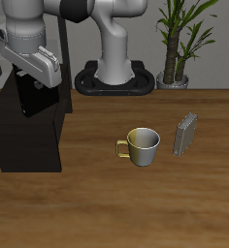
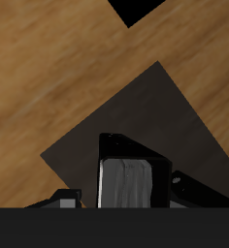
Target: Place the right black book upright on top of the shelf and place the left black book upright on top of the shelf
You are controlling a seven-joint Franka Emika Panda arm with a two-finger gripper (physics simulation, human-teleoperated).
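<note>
My gripper (image 1: 36, 79) is open around a thin black book (image 1: 33, 99), which stands upright on the flat top of the low black shelf (image 1: 24, 145) at the side of the table. In the wrist view the book's pale page edges (image 2: 124, 184) show between my fingers (image 2: 180, 190), with the shelf's dark top (image 2: 146, 116) beneath. I cannot tell which of the two black books this is. The other black book does not stand out against the dark shelf.
A metallic mug (image 1: 142, 145) with a yellow handle stands mid-table. A smaller grey book (image 1: 185, 135) stands upright beside it. A potted plant (image 1: 179, 39) and the robot's base (image 1: 116, 73) are at the table's back.
</note>
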